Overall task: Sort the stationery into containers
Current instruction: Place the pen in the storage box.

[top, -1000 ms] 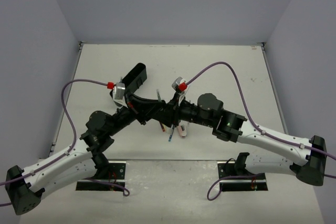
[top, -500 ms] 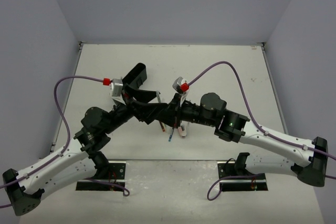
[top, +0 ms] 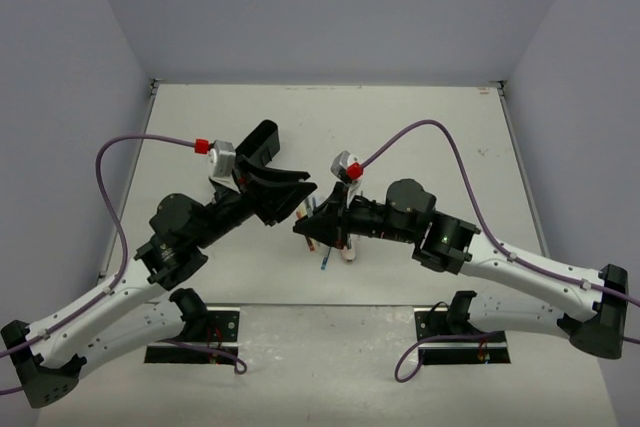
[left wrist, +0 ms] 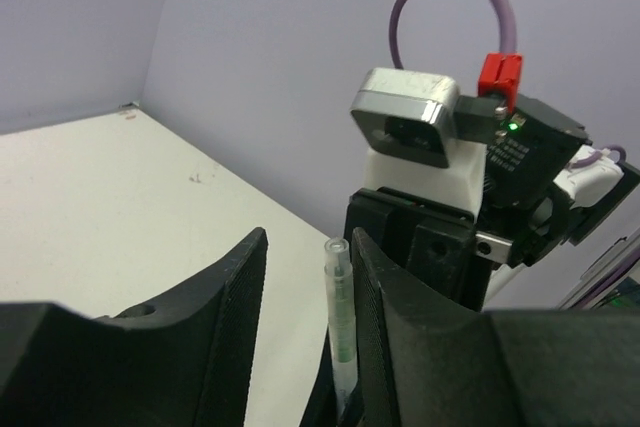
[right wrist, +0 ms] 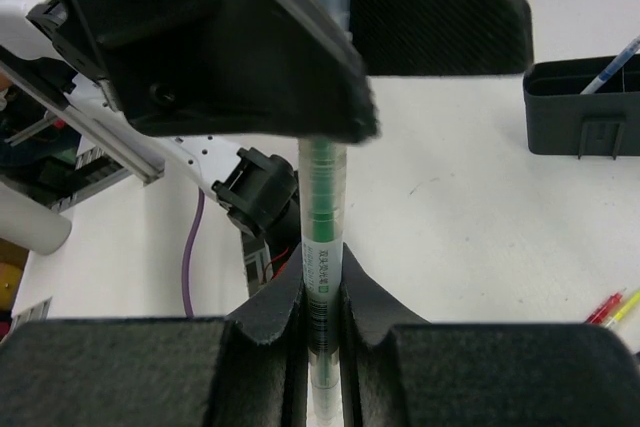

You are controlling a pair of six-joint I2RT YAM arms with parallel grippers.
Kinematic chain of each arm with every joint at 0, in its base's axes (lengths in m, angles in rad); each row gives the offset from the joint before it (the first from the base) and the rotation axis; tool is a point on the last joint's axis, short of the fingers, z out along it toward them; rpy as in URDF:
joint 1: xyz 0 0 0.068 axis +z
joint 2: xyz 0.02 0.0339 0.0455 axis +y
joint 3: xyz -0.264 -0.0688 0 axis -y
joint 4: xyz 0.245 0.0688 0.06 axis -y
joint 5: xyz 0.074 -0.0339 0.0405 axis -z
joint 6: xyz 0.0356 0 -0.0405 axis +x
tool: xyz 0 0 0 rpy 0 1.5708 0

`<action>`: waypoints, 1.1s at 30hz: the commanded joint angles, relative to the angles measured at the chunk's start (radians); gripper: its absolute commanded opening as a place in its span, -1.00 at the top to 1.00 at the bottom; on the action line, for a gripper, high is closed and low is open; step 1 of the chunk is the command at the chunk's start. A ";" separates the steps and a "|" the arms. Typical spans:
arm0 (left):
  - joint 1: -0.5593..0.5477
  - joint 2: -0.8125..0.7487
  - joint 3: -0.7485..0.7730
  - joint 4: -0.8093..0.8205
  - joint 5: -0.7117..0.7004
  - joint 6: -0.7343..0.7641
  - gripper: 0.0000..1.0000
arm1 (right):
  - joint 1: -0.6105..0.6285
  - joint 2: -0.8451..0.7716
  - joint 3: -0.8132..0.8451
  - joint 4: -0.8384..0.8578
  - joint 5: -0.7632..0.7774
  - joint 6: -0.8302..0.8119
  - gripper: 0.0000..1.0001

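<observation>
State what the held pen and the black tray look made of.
The pen: likely clear glossy plastic, since a green core shows through the barrel. The tray: probably moulded black plastic, matte with a faint sheen on its walls.

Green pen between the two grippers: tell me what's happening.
The right gripper is shut on the green pen near one end. The left gripper sits around the pen's other end with a gap showing, so it isn't gripping. It looks like a handover. Another pen sticks out of the black tray, and loose pens lie on the table.
</observation>
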 commanded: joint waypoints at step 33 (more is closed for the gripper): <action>-0.002 0.009 0.048 0.001 0.079 0.020 0.38 | 0.001 -0.032 -0.002 -0.035 -0.048 -0.043 1.00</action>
